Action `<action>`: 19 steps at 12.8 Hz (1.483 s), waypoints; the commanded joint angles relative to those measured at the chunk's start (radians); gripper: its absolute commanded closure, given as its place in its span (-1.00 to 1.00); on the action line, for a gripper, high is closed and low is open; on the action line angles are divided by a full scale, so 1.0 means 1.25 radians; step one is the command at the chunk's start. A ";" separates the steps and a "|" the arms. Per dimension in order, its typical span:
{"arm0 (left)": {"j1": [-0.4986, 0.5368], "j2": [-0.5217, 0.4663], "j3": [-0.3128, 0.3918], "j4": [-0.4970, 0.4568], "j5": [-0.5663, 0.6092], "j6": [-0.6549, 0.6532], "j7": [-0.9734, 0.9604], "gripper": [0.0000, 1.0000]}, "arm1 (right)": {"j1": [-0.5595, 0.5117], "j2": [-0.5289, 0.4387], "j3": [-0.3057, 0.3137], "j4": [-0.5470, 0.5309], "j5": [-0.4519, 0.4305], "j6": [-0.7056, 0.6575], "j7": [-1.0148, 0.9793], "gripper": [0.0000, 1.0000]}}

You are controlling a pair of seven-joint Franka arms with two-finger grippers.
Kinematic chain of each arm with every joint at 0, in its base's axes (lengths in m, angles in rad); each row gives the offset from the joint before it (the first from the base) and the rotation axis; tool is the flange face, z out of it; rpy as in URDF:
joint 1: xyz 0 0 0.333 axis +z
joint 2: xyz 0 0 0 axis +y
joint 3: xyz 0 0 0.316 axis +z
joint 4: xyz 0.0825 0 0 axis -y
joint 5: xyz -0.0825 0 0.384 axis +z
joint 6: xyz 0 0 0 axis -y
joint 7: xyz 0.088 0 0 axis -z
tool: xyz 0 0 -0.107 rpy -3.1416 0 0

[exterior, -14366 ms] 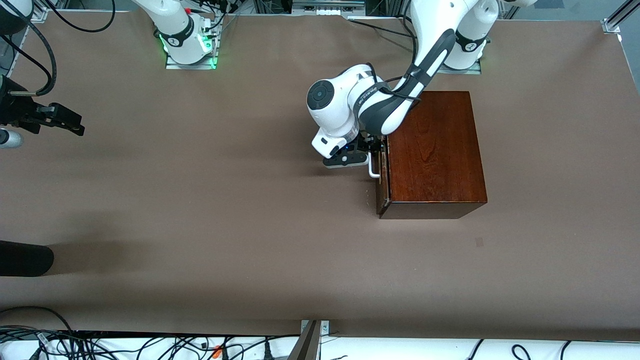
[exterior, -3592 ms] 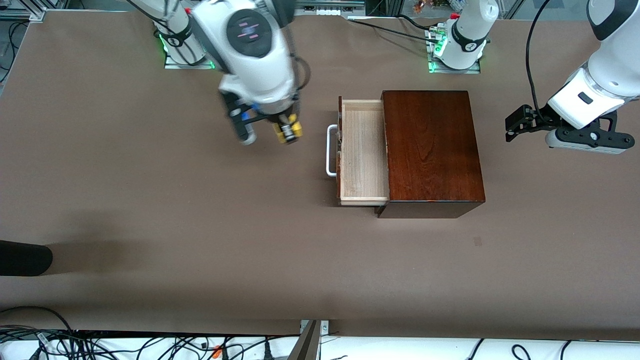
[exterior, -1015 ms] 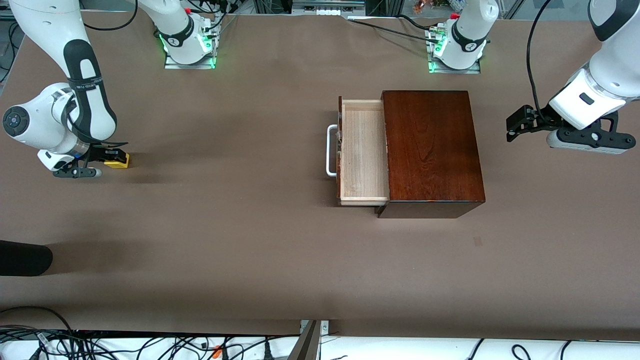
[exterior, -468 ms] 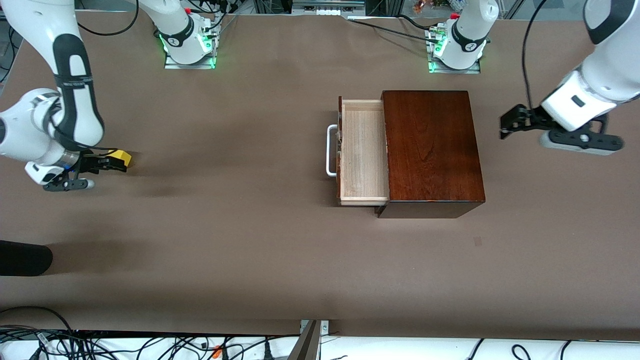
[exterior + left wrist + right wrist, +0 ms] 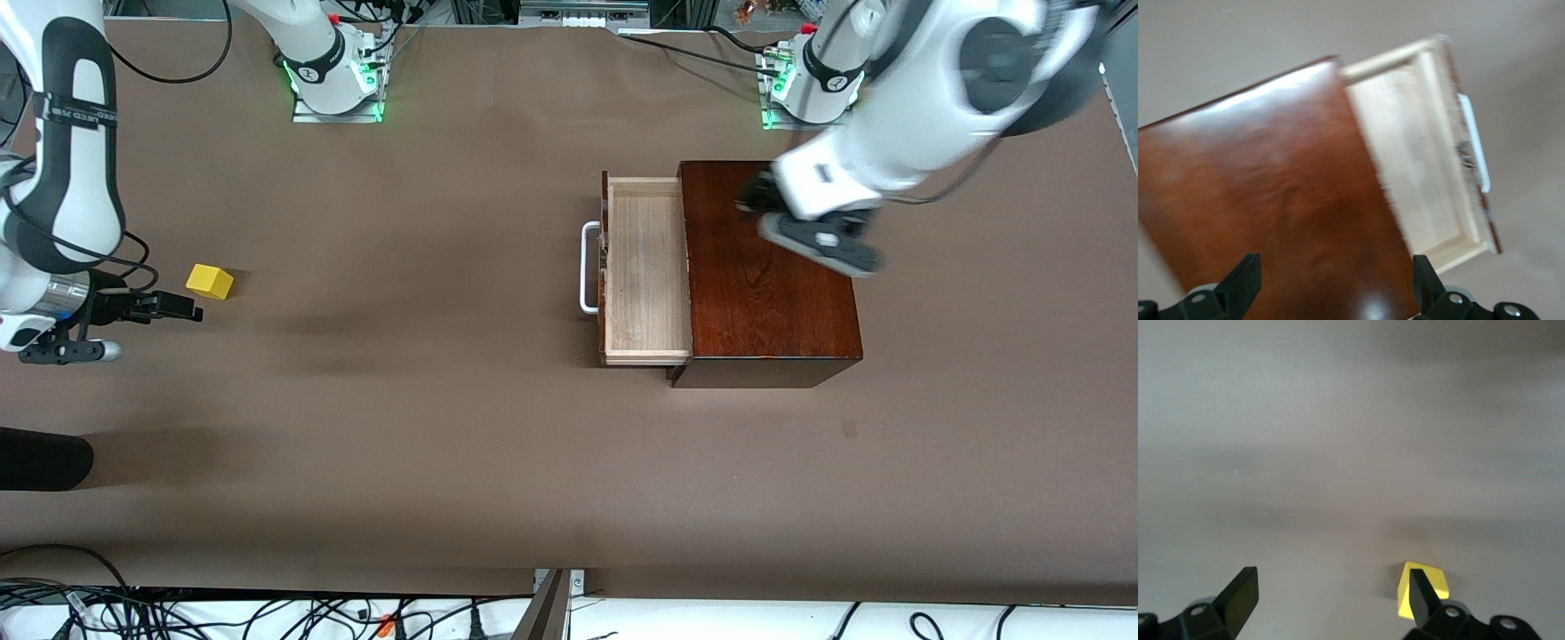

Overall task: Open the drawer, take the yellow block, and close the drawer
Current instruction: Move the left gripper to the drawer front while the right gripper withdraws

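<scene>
The yellow block point(image 5: 210, 282) lies alone on the table near the right arm's end. My right gripper point(image 5: 182, 310) is open and empty well above it. In the right wrist view the block point(image 5: 1429, 583) shows next to one finger point(image 5: 1421, 595), outside the gap of the gripper point(image 5: 1331, 603). The drawer point(image 5: 647, 267) stands pulled out of the dark wooden box point(image 5: 769, 293), its pale inside empty and its white handle point(image 5: 586, 267) toward the right arm's end. My left gripper point(image 5: 754, 197) is open and empty over the box top point(image 5: 1271, 200); the drawer point(image 5: 1425, 153) shows past the gripper point(image 5: 1335, 290).
A black rounded object point(image 5: 44, 458) pokes in at the table's edge at the right arm's end, nearer the front camera than the block. Cables point(image 5: 267, 613) lie along the near edge. The arm bases point(image 5: 333, 76) stand along the table's edge farthest from the front camera.
My right gripper let go of the yellow block on the table and drew back from it. My left arm swung from its end of the table to over the box.
</scene>
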 commanded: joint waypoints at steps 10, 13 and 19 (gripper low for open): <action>-0.305 0.304 -0.022 0.100 -0.003 0.317 0.578 -1.00 | 0.089 -0.091 0.001 0.161 -0.243 -0.208 0.119 -1.00; -0.304 0.358 -0.021 0.102 -0.002 0.357 0.838 -1.00 | 0.107 -0.129 0.000 0.172 -0.244 -0.229 0.127 -1.00; -0.305 0.386 -0.017 0.086 0.066 0.360 0.859 -1.00 | 0.138 -0.194 0.004 0.160 -0.257 -0.260 0.226 -1.00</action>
